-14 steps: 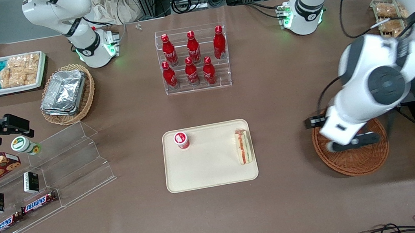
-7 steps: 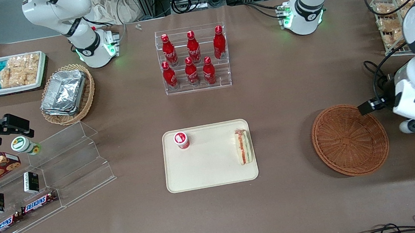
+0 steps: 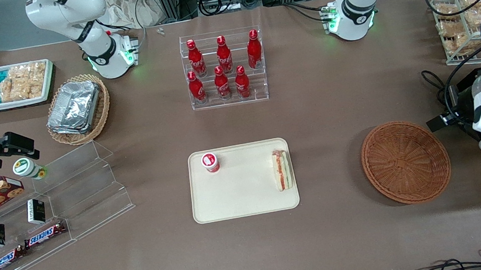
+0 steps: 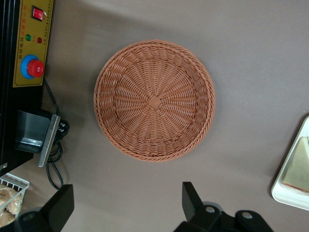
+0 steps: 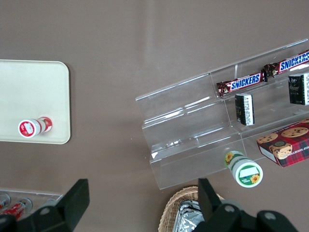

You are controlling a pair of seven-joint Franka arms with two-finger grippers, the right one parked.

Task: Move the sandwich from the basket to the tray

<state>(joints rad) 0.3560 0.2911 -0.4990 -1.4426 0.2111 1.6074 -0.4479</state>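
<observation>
The sandwich lies on the tray; the basket is empty. My gripper hangs open, holding nothing, above the table beside the basket; nothing seems left.

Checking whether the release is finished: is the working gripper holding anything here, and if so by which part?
Nothing is held. The gripper is open and empty, up above the table beside the empty basket, toward the working arm's end. The sandwich lies on the tray.

Cut off at the picture edges

In the left wrist view, the flat cream-beige plastic tray and the pale triangular sandwich run off the edge; the hand shows only its two spread black fingertips.
</observation>
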